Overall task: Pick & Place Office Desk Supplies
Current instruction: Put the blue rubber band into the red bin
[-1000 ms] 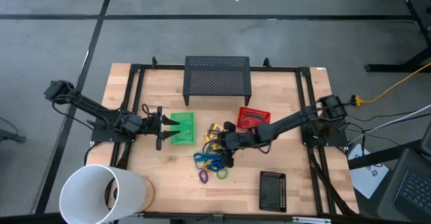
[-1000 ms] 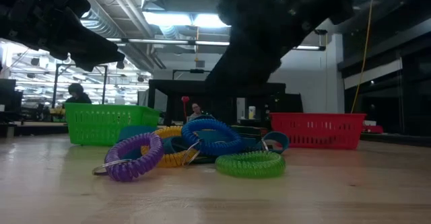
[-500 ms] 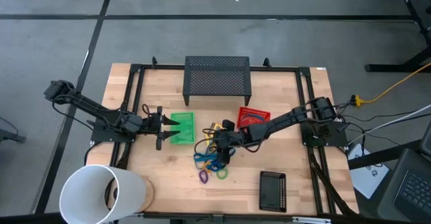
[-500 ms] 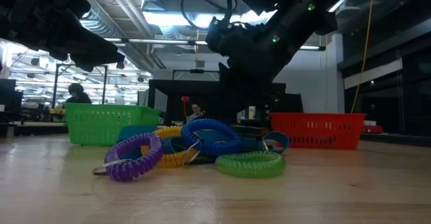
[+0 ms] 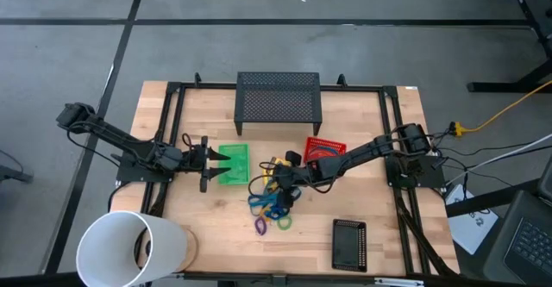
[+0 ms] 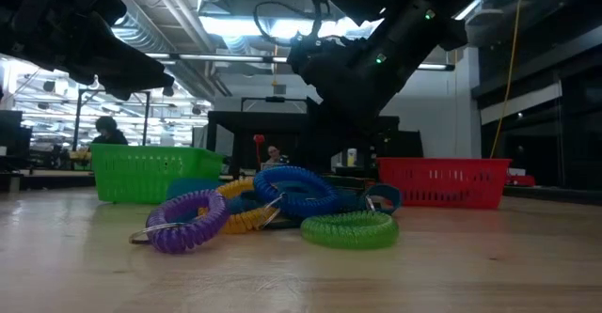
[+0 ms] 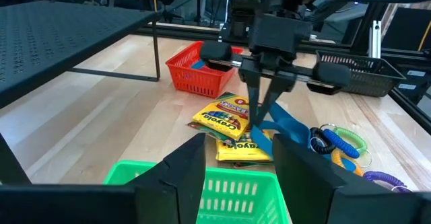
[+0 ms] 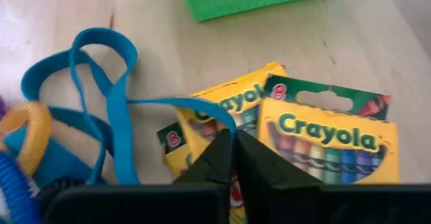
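Observation:
Two yellow crayon boxes point(image 8: 323, 140) lie flat on the wood beside a blue cord bundle point(image 8: 101, 89). Coiled rings in purple point(image 6: 186, 221), yellow point(image 6: 240, 210), blue point(image 6: 296, 189) and green point(image 6: 350, 228) lie in a heap near the table's middle. My right gripper point(image 8: 234, 140) points down over the crayon boxes point(image 5: 274, 168), shut on a loop of the blue cord. My left gripper point(image 5: 207, 162) hovers open at the green tray's left side, holding nothing. My right gripper pinches one strand of the blue cord's loop point(image 8: 217, 118) between its two fingertips, where the strand crosses the nearer crayon box point(image 8: 209, 126). The fingers point(image 7: 258, 113) come from above, pointing down. The rest of the cord lies slack on the table.
A green mesh tray point(image 5: 233, 164) sits left of the heap, and a red one point(image 5: 324, 151) to its right holds something blue. A black tray point(image 5: 349, 244) lies near the front edge. A black mesh shelf point(image 5: 278, 97) stands at the back and a big white cylinder point(image 5: 129, 248) at the front left.
My right gripper has come down from above the heap toward the crayon boxes and has shut on the blue cord. The rings and boxes have stayed where they were.

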